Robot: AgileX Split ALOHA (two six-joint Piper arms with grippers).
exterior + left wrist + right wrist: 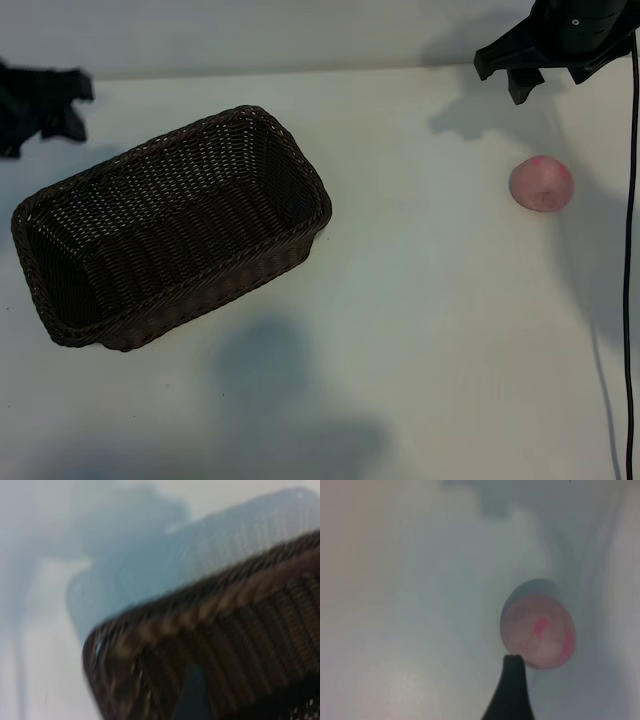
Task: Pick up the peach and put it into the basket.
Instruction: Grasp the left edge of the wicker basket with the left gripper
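The peach (pixel 541 183), small, round and pink, lies on the white table at the right, apart from everything else. The dark brown wicker basket (pixel 100 310) stands empty at the left centre, set at an angle. My right gripper (pixel 503 80) hangs open above the table's far right, behind the peach and not touching it. In the right wrist view one dark finger (pixel 512 690) points at the peach (pixel 540 632) just ahead of it. My left gripper (pixel 72 110) is at the far left edge, open and empty, behind the basket. The left wrist view shows the basket's braided rim (pixel 200 615) close up.
The white table (pixel 430 330) stretches bare between basket and peach. A black cable (pixel 630 250) hangs down along the right edge, just past the peach. Soft shadows fall on the table in front of the basket.
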